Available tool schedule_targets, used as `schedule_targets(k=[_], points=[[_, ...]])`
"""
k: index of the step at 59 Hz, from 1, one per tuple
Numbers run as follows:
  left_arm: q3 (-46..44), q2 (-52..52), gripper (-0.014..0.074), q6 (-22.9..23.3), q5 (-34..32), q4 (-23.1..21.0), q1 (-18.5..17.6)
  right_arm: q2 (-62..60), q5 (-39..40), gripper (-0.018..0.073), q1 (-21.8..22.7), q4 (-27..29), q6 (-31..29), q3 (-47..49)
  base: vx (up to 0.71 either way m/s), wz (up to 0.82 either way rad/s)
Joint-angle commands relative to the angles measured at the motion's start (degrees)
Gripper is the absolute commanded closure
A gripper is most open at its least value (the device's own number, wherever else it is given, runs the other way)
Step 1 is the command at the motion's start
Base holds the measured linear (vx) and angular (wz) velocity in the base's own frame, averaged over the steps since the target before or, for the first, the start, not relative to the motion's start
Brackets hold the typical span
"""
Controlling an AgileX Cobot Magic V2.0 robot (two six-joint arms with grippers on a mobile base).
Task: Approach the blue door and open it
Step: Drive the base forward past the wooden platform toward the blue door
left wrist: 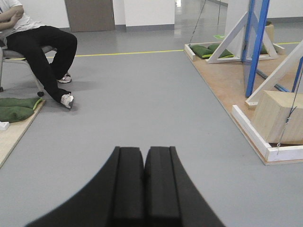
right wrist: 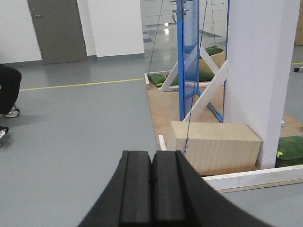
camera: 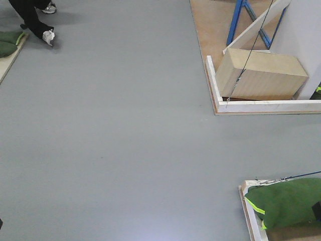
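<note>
**Left gripper (left wrist: 144,156) and right gripper (right wrist: 151,158) clenched; blue door (right wrist: 189,61) off to the right**

Black fingers (left wrist: 129,179) of the left gripper fill the bottom of its wrist view. The two pads are pressed flat together with nothing between them. The right gripper's fingers (right wrist: 168,184) sit the same way, clamped on nothing.

The right wrist view shows the blue door with its top cut off. It stands nearly edge-on on a plywood platform (right wrist: 163,106), behind a wooden box (right wrist: 213,144) and just left of a white pillar (right wrist: 258,71). The left wrist view catches the same door far to its right (left wrist: 252,47), and it alone shows the seated person (left wrist: 42,42) on a chair at the left. The front view looks down. It shows mostly grey floor (camera: 110,130), the person's legs, the box with a cable (camera: 249,47) slanting across it, and blue bars (camera: 234,22) at the top edge. Whether any of the door's panel shows there cannot be told.

A white rail (camera: 266,106) borders the platform and turns a corner just in front of the box. Between that rail and the person the floor lies wide and bare. A second railed corner sits at the front view's lower right. Far ahead, a yellow line (left wrist: 128,53) crosses the floor before a grey door (right wrist: 57,28).

Counted: two grippers, one blue door, two wooden boxes, one person and one grey door. Of the green bags (left wrist: 16,106), two lie stacked beside the person and one lies on the lower-right corner. More lie at the platform's far end, too small to count.
</note>
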State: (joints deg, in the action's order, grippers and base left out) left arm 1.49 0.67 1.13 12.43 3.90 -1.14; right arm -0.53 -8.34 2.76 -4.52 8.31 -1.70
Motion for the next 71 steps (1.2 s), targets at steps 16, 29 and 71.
schedule_targets(k=[16, 29, 71], points=[[-1.41, 1.02, 0.0524, 0.39, -4.47, -0.15, 0.06, -1.03, 4.8, 0.0548, 0.07, -0.19, -0.07, -0.12, 0.02, 0.01], [-1.03, 1.01, 0.0524, 0.39, -3.98, -0.15, 0.06, -1.09, 4.8, 0.0548, 0.07, -0.19, -0.07, -0.12, 0.07, 0.02], [-1.03, 1.24, 0.0524, 0.39, -4.04, -0.15, 0.06, -1.26, 4.8, 0.0548, 0.81, -0.19, -0.07, -0.12, 0.18, -0.01]])
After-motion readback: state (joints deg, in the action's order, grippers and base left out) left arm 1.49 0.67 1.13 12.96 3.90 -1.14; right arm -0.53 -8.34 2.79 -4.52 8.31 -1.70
